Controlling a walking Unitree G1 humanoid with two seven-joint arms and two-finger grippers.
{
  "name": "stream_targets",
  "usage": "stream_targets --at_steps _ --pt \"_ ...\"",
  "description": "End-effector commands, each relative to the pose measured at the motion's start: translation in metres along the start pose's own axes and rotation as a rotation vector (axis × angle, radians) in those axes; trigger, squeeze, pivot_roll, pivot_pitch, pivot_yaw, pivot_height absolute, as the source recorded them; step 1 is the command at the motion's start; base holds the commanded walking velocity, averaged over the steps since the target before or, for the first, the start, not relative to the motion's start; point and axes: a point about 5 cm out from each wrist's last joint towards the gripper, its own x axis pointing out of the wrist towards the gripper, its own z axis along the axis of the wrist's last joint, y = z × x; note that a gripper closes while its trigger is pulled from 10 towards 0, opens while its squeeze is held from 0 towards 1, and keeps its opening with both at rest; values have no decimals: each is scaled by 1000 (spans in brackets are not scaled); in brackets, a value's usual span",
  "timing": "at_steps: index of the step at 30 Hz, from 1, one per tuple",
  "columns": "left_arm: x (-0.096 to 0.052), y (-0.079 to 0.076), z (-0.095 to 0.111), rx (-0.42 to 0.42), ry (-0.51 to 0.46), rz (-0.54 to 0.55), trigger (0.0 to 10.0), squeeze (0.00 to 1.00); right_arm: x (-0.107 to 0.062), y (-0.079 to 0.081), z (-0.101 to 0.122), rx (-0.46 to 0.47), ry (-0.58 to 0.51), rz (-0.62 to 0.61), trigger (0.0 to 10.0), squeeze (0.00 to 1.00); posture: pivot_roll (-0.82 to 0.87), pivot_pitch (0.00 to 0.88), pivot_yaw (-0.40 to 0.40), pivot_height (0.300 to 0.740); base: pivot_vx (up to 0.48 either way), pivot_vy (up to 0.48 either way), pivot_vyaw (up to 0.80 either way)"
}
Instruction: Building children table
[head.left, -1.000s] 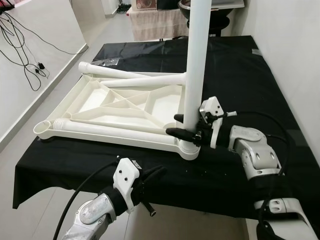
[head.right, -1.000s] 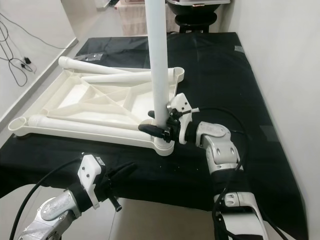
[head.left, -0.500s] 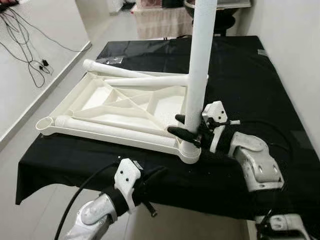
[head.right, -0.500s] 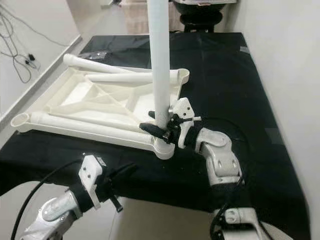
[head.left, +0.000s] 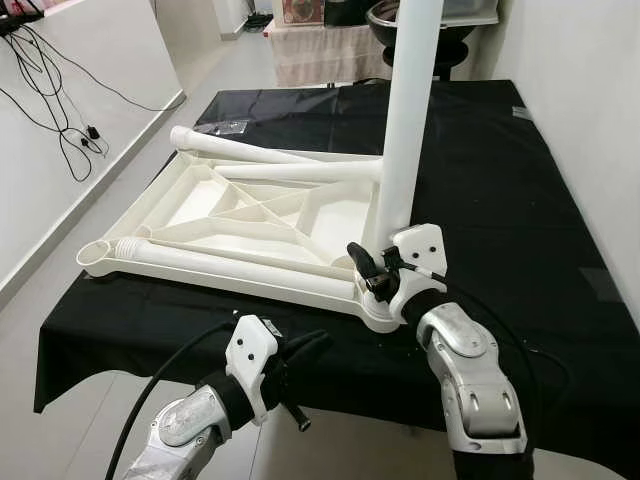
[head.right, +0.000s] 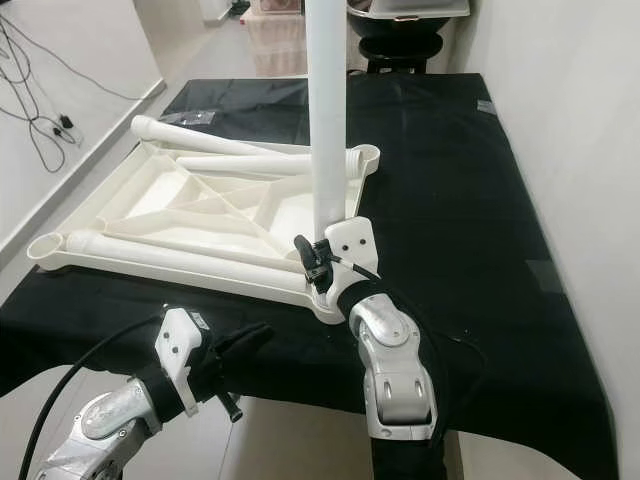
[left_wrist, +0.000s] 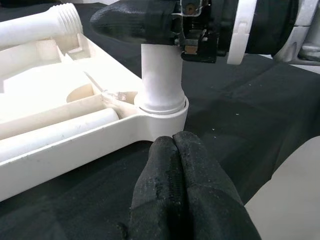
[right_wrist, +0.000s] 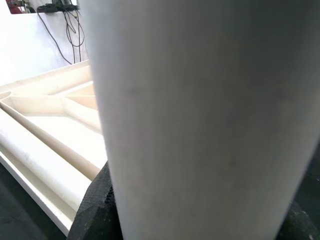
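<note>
Altogether four table legs (head.left: 408, 110), one tabletop (head.left: 262, 205).

Two silver, segmented arms are seen, lower left (head.left: 185, 432) and lower right (head.left: 470, 385). White wrist brackets (head.left: 250, 352) are fitted, black cables (head.left: 160, 385) are looped alongside, and black textured fingers (left_wrist: 187, 192) are carried.

The silver right arm reaches forward toward twelve o'clock, elbow bent, its right gripper (head.left: 372, 272) with black fingers (left_wrist: 131, 21) clamped either side of a white table leg (head.left: 405, 140). At seven o'clock, the left arm is raised low, its left gripper (head.left: 308, 347) with fingers pressed together.
</note>
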Motion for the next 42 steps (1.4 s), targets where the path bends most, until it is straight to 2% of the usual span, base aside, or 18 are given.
stream_targets --at_steps 1,2,3,6,9,10,11,12,15,20,21,35,36,37,38,40,41,42 --pt "-4 3 -5 -6 22 19 10000 0 2 -5 -37 68 175 -12 10000 98 -18 142 79 740 0 0 0" --pt "-4 3 -5 -6 22 19 10000 0 2 -5 -37 68 175 -12 10000 98 -18 142 79 740 0 0 0" --pt "-4 2 -6 -8 22 19 10000 0 10 -5 -30 86 122 92 10000 1000 -18 142 82 740 0 0 0" --pt "-4 1 -6 -13 23 15 10000 0 19 -8 -17 81 37 278 10000 1000 -20 138 82 740 0 0 0" --pt "-3 0 -7 -14 23 13 10000 0 19 -10 -12 65 17 357 10000 1000 -15 132 79 740 0 0 0" --pt "-3 0 -7 -15 22 12 10000 0 19 -12 -8 33 12 448 10000 604 -9 126 78 740 0 0 0" --pt "-3 0 -7 -15 22 12 10000 0 19 -12 -8 33 12 448 10000 604 -9 126 78 740 0 0 0" --pt "-3 -1 -7 -15 22 12 10000 0 19 -14 -5 12 17 564 10000 0 -8 125 76 740 0 0 0" --pt "-3 -2 -7 -13 20 15 10000 0 29 -22 2 17 38 746 10000 0 5 128 72 740 0 0 0" --pt "-4 -4 -7 -11 19 18 10000 0 40 -23 5 28 41 819 10000 0 9 134 72 740 0 0 0" --pt "-4 -4 -7 -11 19 19 10000 0 42 -22 6 55 43 848 0 0 13 136 71 740 0 0 0" --pt "-4 -6 -6 -11 17 19 10000 0 42 -32 7 61 22 810 0 0 4 152 71 740 0 0 0" --pt "-4 -6 -5 -11 16 19 10000 0 36 -36 2 52 33 693 0 0 -2 160 63 740 0 0 0" --pt "-4 -6 -5 -11 16 19 10000 0 36 -36 2 52 33 693 0 0 -2 160 63 740 0 0 0" --pt "-4 -3 -5 -9 14 22 10000 0 15 -33 -23 66 109 133 0 0 -18 168 63 740 0 0 0" --pt "-4 -3 -5 -9 14 22 10000 0 15 -33 -23 66 109 133 0 0 -18 168 63 740 0 0 0" --pt "-5 -2 -4 -8 14 23 10000 0 -5 -32 -33 107 157 -154 0 0 -18 168 63 740 0 0 0" --pt "-5 -2 -4 -8 14 23 10000 0 -5 -32 -33 107 157 -154 0 0 -18 168 63 740 0 0 0"
